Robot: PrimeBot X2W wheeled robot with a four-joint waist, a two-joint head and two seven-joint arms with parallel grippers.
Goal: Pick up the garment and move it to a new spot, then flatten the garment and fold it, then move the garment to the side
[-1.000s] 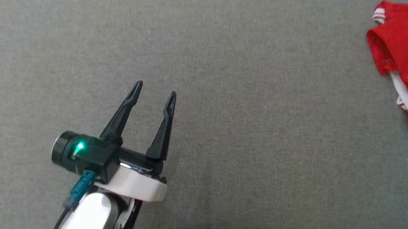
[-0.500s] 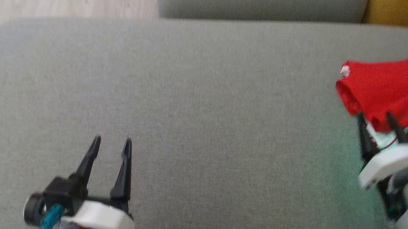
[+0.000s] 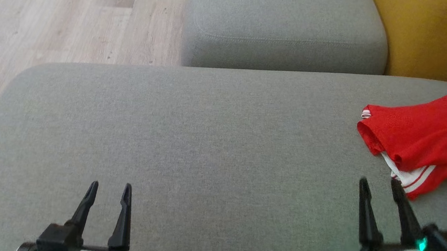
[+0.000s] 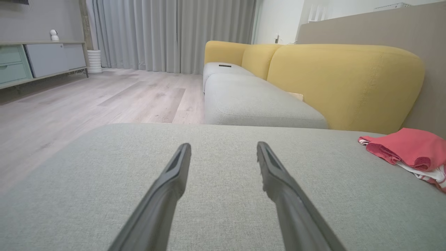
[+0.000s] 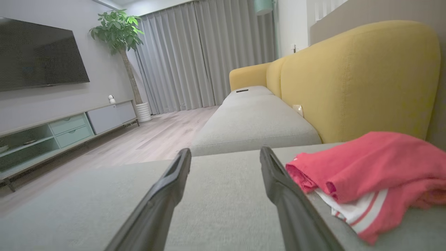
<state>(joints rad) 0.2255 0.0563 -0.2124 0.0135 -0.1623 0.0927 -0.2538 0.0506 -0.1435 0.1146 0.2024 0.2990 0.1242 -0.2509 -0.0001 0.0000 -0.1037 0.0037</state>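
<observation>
A red garment with white stripes [image 3: 424, 138] is lying bunched up at the right side of a wide grey sofa cushion [image 3: 205, 140], close to the yellow backrest [image 3: 435, 36]. Its white striped hem is poking out from under the red folds on the side facing the robot. The right gripper [image 3: 379, 183] is hovering low over the cushion just beside that hem. Its two dark fingers are standing apart with nothing between them and are pointing forward, to the left of the backrest. In the right wrist view the garment is sitting just outside the right-hand finger, and whether the finger is touching the cloth cannot be told. The left gripper [image 3: 110, 185] is hanging well apart from the garment over the bare left part of the cushion. Its fingers are likewise spread and holding nothing. Beyond the wide cushion a second grey seat cushion [image 3: 281, 22] is running along the backrest, and pale wooden floor [image 3: 51, 9] is showing to the left. The right wrist view is also taking in a wall-mounted television [image 5: 38, 52], a leafy plant [image 5: 118, 31], grey curtains [image 5: 202, 59] and a low cabinet [image 5: 69, 129].
</observation>
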